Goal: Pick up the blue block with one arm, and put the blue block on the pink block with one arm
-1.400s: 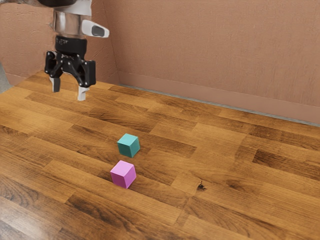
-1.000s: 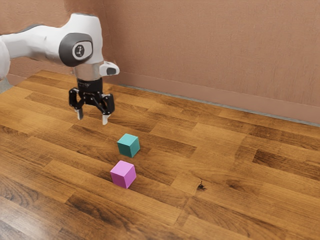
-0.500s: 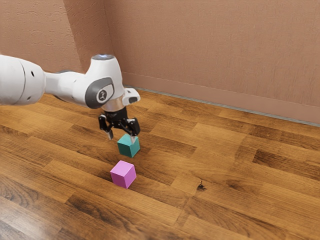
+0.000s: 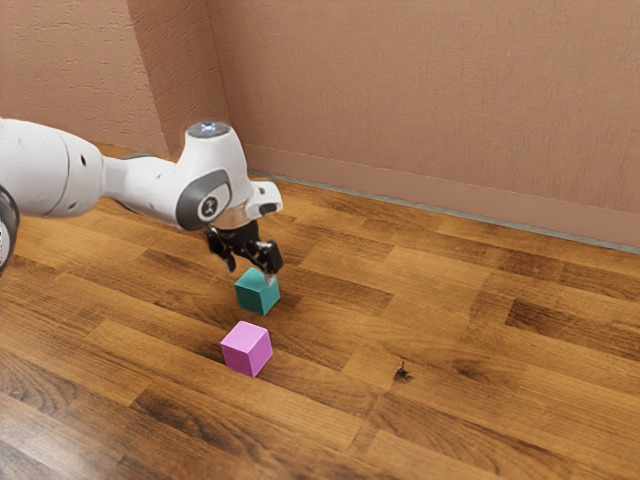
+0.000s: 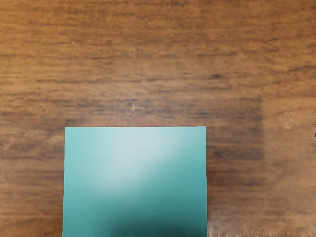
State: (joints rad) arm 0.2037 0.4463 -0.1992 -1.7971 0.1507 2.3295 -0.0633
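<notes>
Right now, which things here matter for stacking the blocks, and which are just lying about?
For the job: blue block, pink block, gripper.
Lying about: small dark speck on the wooden table.

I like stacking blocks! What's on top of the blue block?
The open pincer hangs right over the blue block; nothing rests on it. Whether the pincer touches it cannot be seen.

Two cams: one fixed exterior, one wrist-mounted.
Exterior sits off the arm's (image 4: 120, 185) side, raised, angled down across the wood table (image 4: 480, 380) toward the back wall (image 4: 450, 100), mid range. Wrist cam looks straight down, very near. Shared: the blue block (image 4: 255, 297) (image 5: 135, 177) and the table right around it.
</notes>
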